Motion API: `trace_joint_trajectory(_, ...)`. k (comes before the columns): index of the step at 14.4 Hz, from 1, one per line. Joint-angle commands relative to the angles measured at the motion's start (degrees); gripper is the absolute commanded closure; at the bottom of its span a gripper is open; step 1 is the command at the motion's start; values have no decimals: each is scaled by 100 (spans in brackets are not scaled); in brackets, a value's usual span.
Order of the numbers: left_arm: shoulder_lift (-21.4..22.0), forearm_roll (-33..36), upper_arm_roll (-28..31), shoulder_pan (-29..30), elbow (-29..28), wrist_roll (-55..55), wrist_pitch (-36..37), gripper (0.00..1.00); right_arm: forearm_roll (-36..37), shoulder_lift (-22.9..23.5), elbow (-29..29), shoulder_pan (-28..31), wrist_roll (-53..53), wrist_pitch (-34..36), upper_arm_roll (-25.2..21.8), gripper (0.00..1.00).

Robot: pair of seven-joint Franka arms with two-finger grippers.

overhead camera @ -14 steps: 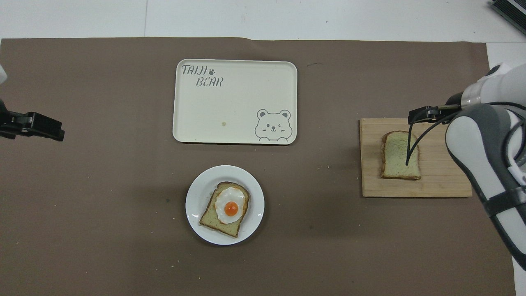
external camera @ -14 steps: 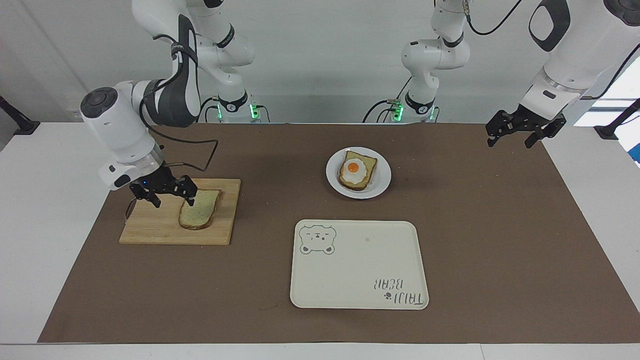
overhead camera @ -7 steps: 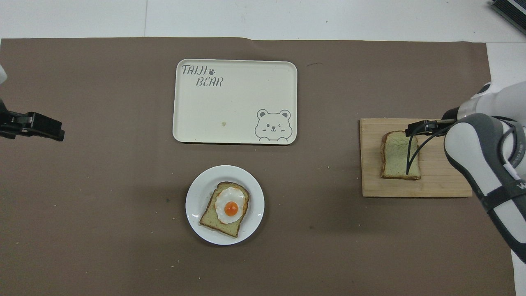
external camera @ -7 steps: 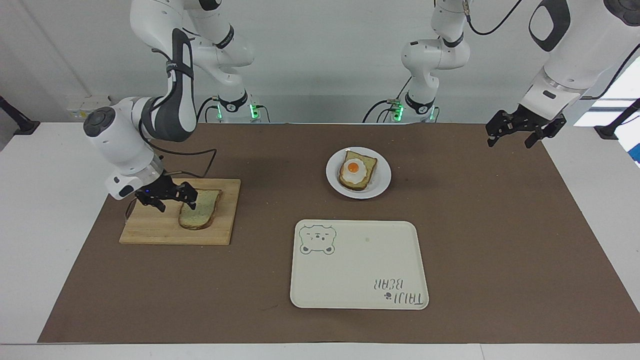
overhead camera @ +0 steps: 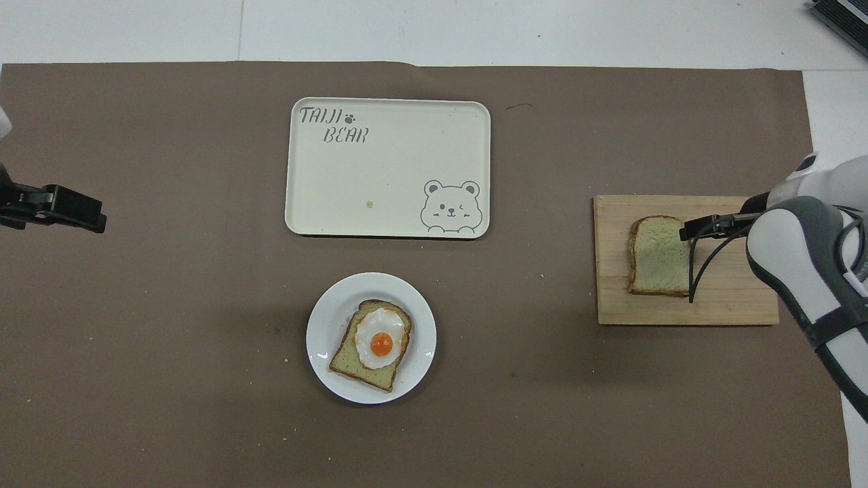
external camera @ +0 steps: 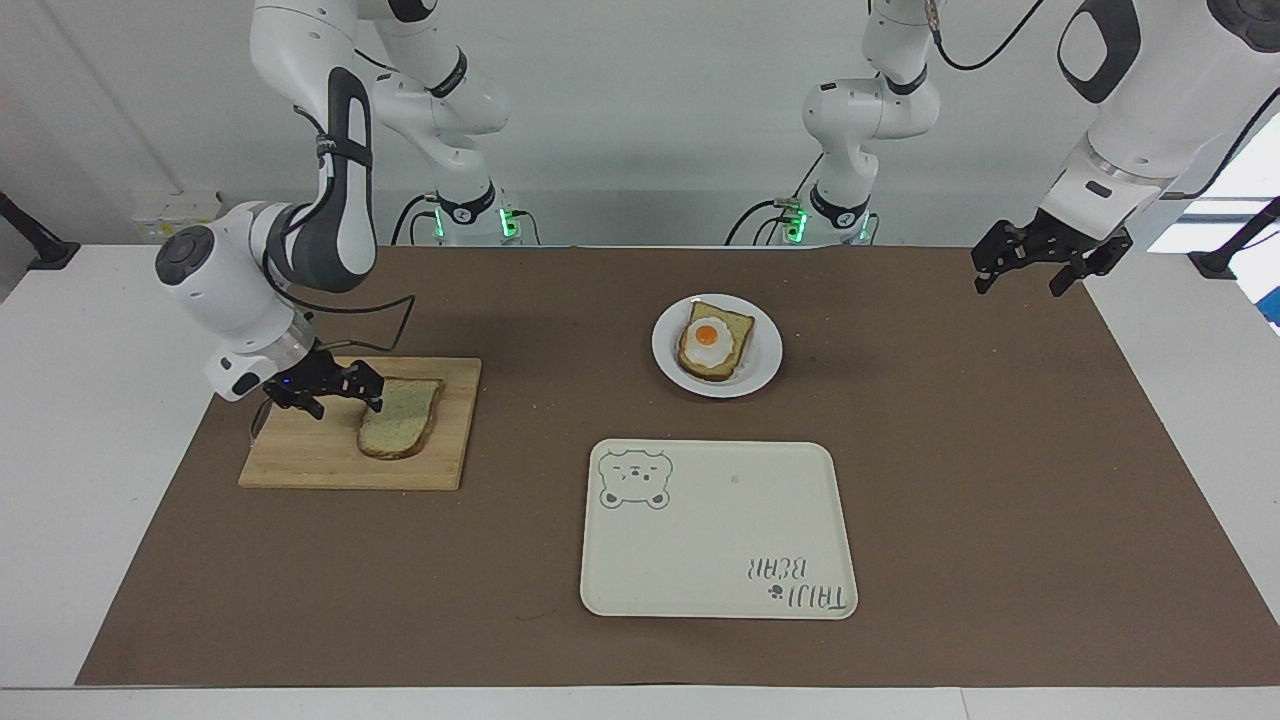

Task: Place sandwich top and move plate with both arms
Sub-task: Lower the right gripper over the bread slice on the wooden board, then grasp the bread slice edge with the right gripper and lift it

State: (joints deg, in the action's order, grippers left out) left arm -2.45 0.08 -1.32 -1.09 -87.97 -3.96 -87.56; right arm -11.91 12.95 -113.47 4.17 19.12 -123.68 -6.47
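Facing view: sandwich top [external camera: 401, 418] lies flat on a wooden cutting board [external camera: 330, 462] at the right arm's end of the table. It is 1 plain slice, pale and speckled, brown crust all round, rounded end pointing away from the robots. Overhead view confirms it [overhead camera: 660, 255] sits unstacked on the board [overhead camera: 719, 308].

Right gripper [external camera: 326, 392] is low over the board, just beside the slice on the edge toward the table's end, 1 fingertip at the crust corner farther from the robots. Jaws spread wide, nothing held; contact with the bread cannot be judged.

Plate [external camera: 765, 345], small, round, white, stands near the table's middle, well apart from the board. It carries 1 bread slice with a fried egg [external camera: 709, 338] on top. Cream tray with bear drawing [external camera: 720, 560] lies farther from the robots than the plate.

Left gripper [external camera: 1036, 262] waits in the air over the mat's edge at the left arm's end, jaws wide, empty.
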Motion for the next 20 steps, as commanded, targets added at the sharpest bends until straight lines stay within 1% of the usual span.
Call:
trace_joint_trajectory(1, 61, -35, -17, 47, -36, 44, 46, 0, -443, 234, -149, 145, 487, -348, 58, 0)
trace_joint_trajectory(3, 61, -35, -17, 47, -36, 44, 46, 0, -444, 217, -281, 84, 453, -446, 58, 0)
trace_joint_trajectory(6, 61, -35, -17, 47, -36, 44, 46, 0, -444, 217, -281, 84, 470, -464, 50, 1)
trace_joint_trajectory(7, 69, -35, -17, 47, -36, 44, 46, 0, -444, 217, -281, 84, 461, -464, 50, 18)
trace_joint_trajectory(8, 61, -35, -17, 47, -36, 44, 46, 0, -444, 217, -281, 84, 461, -464, 50, 37)
trace_joint_trajectory(9, 61, -35, -17, 39, -36, 44, 46, 0, -444, 217, -281, 84, 461, -455, 50, 58)
trace_joint_trajectory(10, 61, -35, -17, 39, -36, 44, 46, 0, -444, 217, -281, 84, 461, -455, 50, 81)
trace_joint_trajectory(11, 61, -35, -17, 39, -36, 44, 46, 0, -444, 226, -281, 84, 409, -455, 50, 100)
trace_joint_trajectory(20, 61, -35, -17, 47, -36, 44, 46, 0, -383, 226, -272, 75, 312, -455, 50, 100)
